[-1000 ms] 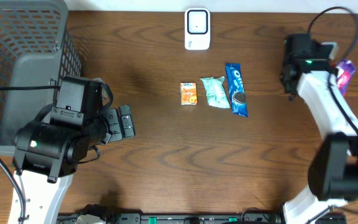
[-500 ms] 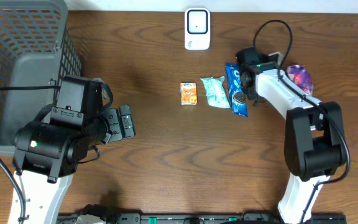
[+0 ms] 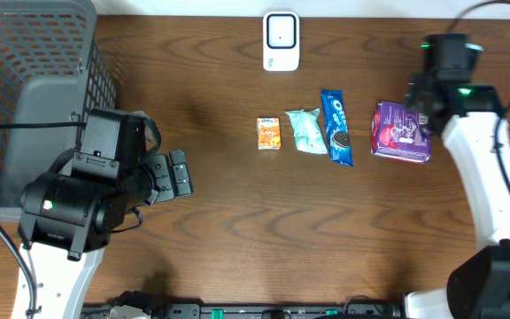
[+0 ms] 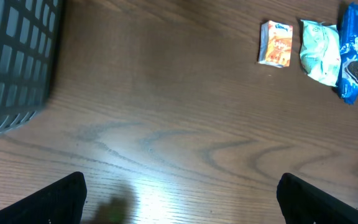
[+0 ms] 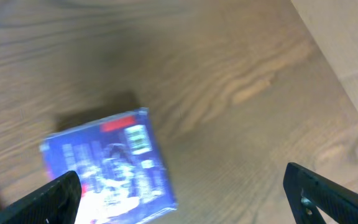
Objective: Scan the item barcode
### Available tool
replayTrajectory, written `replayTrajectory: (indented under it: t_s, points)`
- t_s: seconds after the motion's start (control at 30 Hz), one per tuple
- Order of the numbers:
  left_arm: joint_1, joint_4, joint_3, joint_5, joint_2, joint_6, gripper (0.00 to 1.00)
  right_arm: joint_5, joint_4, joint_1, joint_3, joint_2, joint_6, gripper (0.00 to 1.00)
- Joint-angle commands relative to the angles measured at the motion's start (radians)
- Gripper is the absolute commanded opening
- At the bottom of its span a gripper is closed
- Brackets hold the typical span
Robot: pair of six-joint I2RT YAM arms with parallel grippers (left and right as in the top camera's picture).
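purple packet (image 5: 110, 165) lies beneath right gripper (image 5: 182, 196)

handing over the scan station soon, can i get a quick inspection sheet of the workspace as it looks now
surface: dark wood table
job's things: white scanner at the far edge; in a row lie an orange box, mint green packet, oreo pack and purple packet
clutter: grey mesh basket at the left edge
grippers: left pincer open, holding nothing; right pincer open above the purple packet, not gripping it
cables: thin black cable across the basket side; another arcs above the right arm
surroundings: pale surface beyond the table edge
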Motion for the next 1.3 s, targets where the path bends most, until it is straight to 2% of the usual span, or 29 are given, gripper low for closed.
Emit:
replayTrajectory:
  t_s: [0.0,0.1,0.2,0.43,0.6,0.73,0.83,0.9,0.93,1.13,1.27]
  points:
    - [0.004,-0.002,0.003,-0.013,0.004,-0.006,0.98,-0.14,0.004,-0.108,-0.014,0.024,0.01,0.99]
    - [0.004,-0.002,0.003,-0.013,0.004,-0.006,0.98,-0.279,0.018,-0.195,-0.027,0.063,-0.004,0.99]
    - [0.004,-0.002,0.003,-0.013,0.004,-0.006,0.98,-0.532,0.042,-0.286,-0.027,0.145,-0.106,0.98]
    - [0.004,-0.002,0.003,-0.013,0.004,-0.006,0.98,-0.932,0.043,-0.394,-0.027,0.317,-0.271,0.79]
    - [0.004,-0.002,0.003,-0.013,0.004,-0.006,0.98,-1.152,-0.002,-0.432,-0.027,0.408,-0.352,0.8]
    - [0.004,-0.002,0.003,-0.013,0.004,-0.006,0.98,-1.144,-0.035,-0.437,-0.028,0.444,-0.373,0.7]
    - [0.004,-0.002,0.003,-0.013,0.004,-0.006,0.98,-1.111,-0.035,-0.434,-0.028,0.451,-0.373,0.39]
    - [0.004,-0.002,0.003,-0.013,0.004,-0.006,0.98,-1.112,-0.035,-0.435,-0.026,0.444,-0.369,0.08]
    - [0.004,-0.002,0.003,-0.013,0.004,-0.006,0.98,-1.111,-0.035,-0.435,-0.025,0.438,-0.36,0.01]
    - [0.004,-0.002,0.003,-0.013,0.004,-0.006,0.98,-1.015,-0.049,-0.43,-0.005,0.32,-0.261,0.01]
    - [0.004,-0.002,0.003,-0.013,0.004,-0.006,0.98,-0.694,-0.052,-0.38,-0.005,0.174,-0.179,0.01]
